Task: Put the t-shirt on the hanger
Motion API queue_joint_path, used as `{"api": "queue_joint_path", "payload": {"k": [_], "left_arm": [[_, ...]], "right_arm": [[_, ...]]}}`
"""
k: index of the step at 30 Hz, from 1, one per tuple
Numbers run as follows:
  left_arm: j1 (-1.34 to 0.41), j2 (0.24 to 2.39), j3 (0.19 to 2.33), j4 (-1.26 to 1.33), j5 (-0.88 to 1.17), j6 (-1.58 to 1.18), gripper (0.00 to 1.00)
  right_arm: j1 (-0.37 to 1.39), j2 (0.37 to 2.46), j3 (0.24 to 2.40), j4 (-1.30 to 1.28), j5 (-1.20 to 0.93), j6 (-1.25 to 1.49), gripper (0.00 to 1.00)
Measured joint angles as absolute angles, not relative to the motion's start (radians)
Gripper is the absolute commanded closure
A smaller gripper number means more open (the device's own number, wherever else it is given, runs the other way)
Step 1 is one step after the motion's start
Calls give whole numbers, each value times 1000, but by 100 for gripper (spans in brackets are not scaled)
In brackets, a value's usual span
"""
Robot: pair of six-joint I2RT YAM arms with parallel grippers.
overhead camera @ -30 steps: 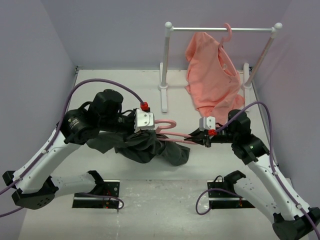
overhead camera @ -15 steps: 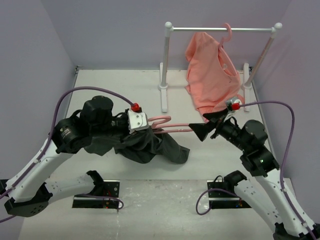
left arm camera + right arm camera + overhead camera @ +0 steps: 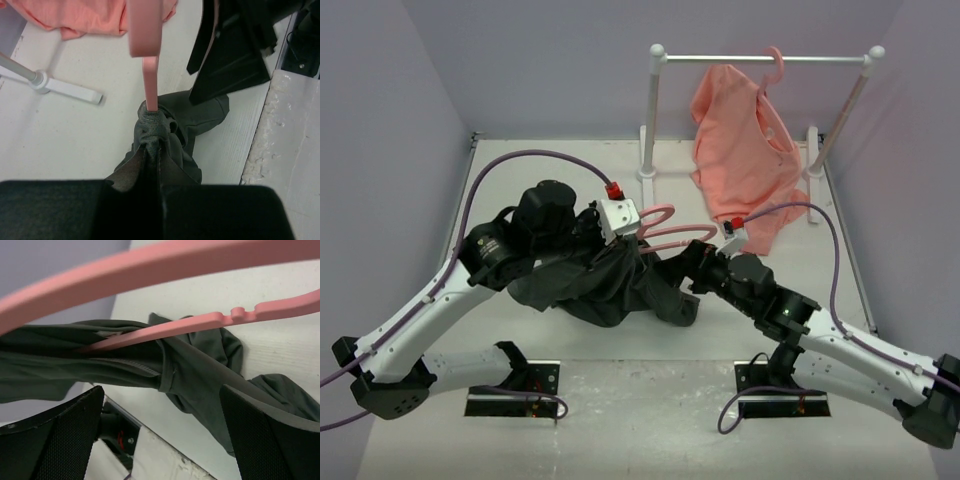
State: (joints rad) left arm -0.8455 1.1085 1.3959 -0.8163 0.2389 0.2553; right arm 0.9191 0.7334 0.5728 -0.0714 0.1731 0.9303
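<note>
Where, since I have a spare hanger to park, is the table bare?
Bare: the far-left table, between the left wall and the rail's foot, and the near strip between the arm bases. Crowded: the middle, under the t-shirt and the hanger; far right, the salmon garment hangs low.

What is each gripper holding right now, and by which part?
The left gripper is shut on the t-shirt, pinching bunched fabric where the hanger arm enters it. The right gripper is open, holding nothing.
</note>
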Motion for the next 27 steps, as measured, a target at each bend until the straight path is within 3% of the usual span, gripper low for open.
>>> {"api": "queue_joint_path", "payload": {"k": [4,12,16,19,21,23,27], "left_arm": [[-846,1105,1394,-782,240,235,100],[-846,1088,1394,-749,252,198,100],[-846,1075,1394,-742,253,177,100],[-846,1063,1394,-741,247,166,100],[-846,1056,1394,-741,242,158,100],[-846,1052,1394,-741,239,151,100],[-846,1051,1394,-740,238,143,100]], "right_arm": [[968,917,631,-92,289,941,14],[979,1095,638,-28,361,959,24],[982,1160,638,-14,380,966,37],[982,1178,635,-13,401,970,52],[981,1178,634,-10,409,966,56],[981,1177,634,-6,412,962,52],[980,1164,634,-8,410,949,34]]}}
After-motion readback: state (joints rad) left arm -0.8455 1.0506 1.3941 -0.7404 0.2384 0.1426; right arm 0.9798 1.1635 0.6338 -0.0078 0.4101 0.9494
